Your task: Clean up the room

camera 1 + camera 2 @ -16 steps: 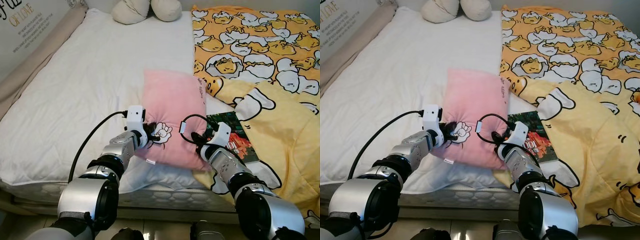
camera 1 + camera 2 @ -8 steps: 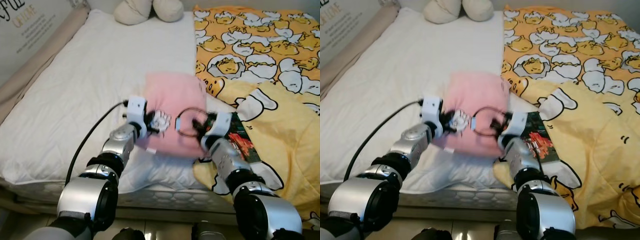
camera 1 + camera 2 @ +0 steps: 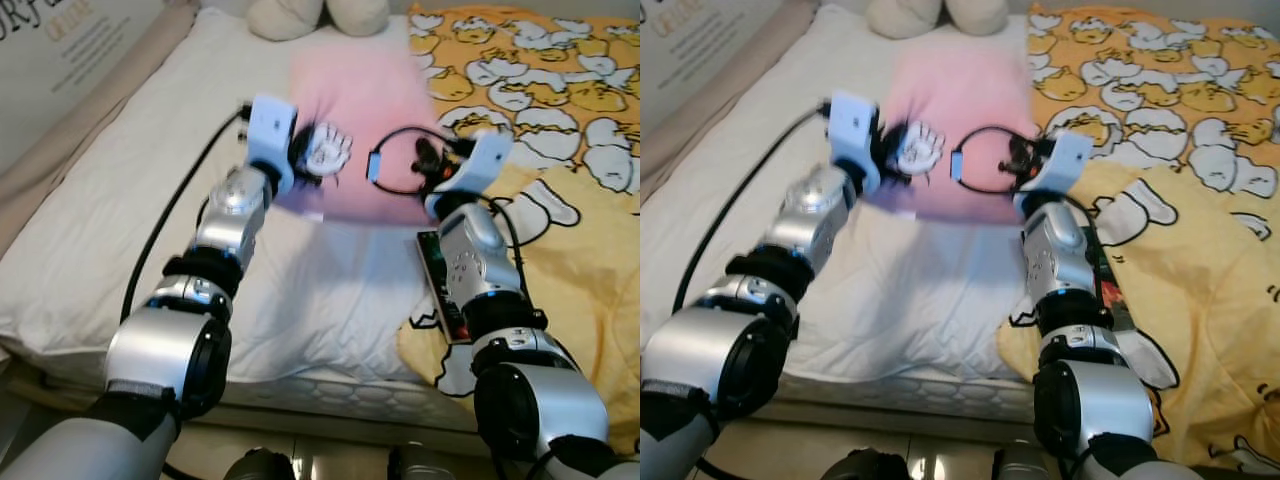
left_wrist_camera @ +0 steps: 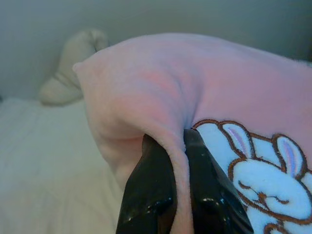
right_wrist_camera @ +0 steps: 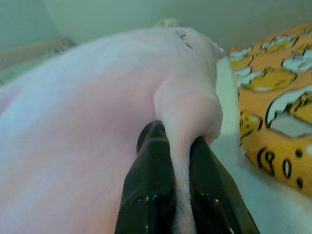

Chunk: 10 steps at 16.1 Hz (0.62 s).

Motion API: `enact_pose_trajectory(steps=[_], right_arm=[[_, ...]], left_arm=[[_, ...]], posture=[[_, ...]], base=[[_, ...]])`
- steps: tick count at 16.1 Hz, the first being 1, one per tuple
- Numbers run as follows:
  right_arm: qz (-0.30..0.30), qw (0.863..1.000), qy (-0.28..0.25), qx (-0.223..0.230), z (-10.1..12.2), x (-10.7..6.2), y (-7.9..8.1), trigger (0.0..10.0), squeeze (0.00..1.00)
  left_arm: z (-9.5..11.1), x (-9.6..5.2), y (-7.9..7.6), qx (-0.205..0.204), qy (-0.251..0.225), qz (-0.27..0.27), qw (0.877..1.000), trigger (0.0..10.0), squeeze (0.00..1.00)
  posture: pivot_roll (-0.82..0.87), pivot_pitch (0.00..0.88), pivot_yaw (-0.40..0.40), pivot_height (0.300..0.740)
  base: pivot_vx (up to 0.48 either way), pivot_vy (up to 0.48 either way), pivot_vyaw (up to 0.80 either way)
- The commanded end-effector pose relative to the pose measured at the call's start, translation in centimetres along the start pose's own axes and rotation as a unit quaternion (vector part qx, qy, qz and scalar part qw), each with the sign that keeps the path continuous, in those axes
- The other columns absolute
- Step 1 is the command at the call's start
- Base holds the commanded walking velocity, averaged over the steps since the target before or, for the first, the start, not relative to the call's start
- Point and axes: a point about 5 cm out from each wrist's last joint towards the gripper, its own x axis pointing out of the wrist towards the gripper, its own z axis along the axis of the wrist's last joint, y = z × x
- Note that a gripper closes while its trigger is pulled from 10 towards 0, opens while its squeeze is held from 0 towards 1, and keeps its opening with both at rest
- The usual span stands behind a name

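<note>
We hold the pink pillow [image 3: 355, 110] above the white mattress [image 3: 130, 200], our left gripper [image 4: 180, 161] pinching its near edge beside the embroidered rabbit [image 4: 261, 180], our right gripper [image 5: 178, 161] clamped on a fold at its other side. What seems to be a book [image 3: 440, 285] lies by the yellow duck-print blanket [image 3: 570, 110]. Cream cushions [image 3: 320, 15] rest at the bed's head.
</note>
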Motion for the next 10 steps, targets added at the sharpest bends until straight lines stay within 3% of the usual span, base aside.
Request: enact_pose_trajectory(steps=[1, 3, 10], right_arm=[[-0.036, 0.997, -0.052, -0.049, 2.2, 0.1, -0.8, 10.0, 0.00], [-0.041, 0.997, -0.054, -0.047, 2.3, -0.1, -1.0, 10.0, 0.00], [-0.035, 0.995, -0.052, -0.081, 1.6, -0.7, -0.4, 10.0, 0.00]], left_arm=[[1.9, 0.1, 1.4, 0.018, -0.036, 0.017, 0.999, 10.0, 0.00], [2.0, 0.0, 1.7, 0.022, -0.038, 0.028, 0.999, 10.0, 0.00], [1.0, -0.2, 1.8, 0.037, -0.015, 0.031, 0.999, 10.0, 0.00]], posture=[[-0.23, 0.000, 0.104, 0.714], [-0.23, 0.000, 0.105, 0.714], [-0.23, 0.000, 0.099, 0.714]], base=[[0.000, 0.000, 0.00], [0.000, 0.152, 0.00], [0.000, 0.480, 0.00]])
